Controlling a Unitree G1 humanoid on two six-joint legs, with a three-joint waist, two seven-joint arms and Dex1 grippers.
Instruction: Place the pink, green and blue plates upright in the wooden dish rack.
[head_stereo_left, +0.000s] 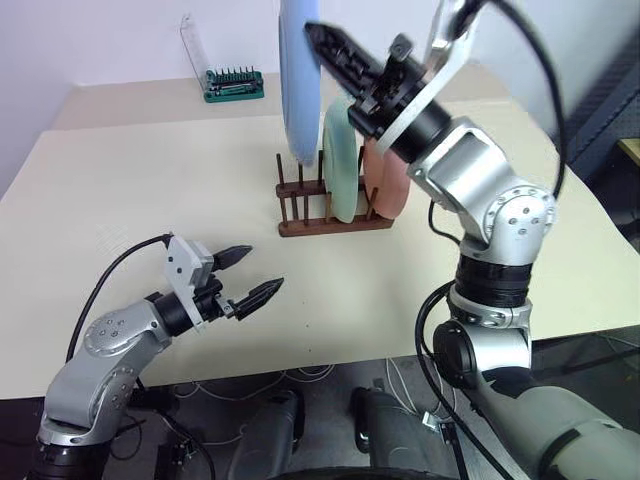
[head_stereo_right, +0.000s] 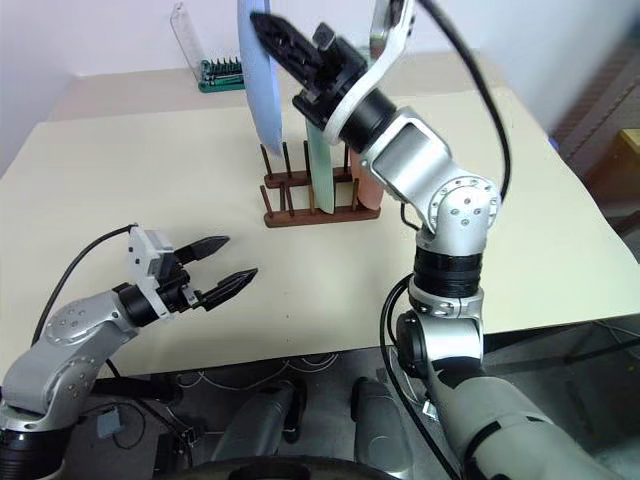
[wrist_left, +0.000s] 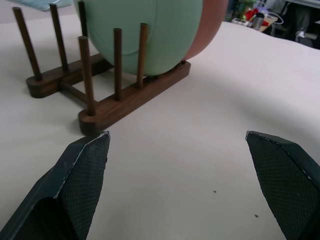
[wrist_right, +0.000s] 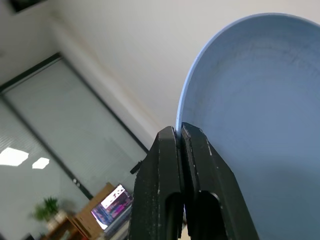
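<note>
The blue plate hangs on edge above the left end of the wooden dish rack, its lower rim near the tops of the free pegs. My right gripper is shut on the plate's upper rim, seen high over the rack. The green plate stands upright in the rack's middle slots. The pink plate stands upright right behind it at the right end. My left gripper hovers open and empty over the table, in front of the rack and to its left.
A green-based tool holder with a clear lid stands at the table's far edge behind the rack. The cream table is bare to the rack's left. Black cables trail from both arms.
</note>
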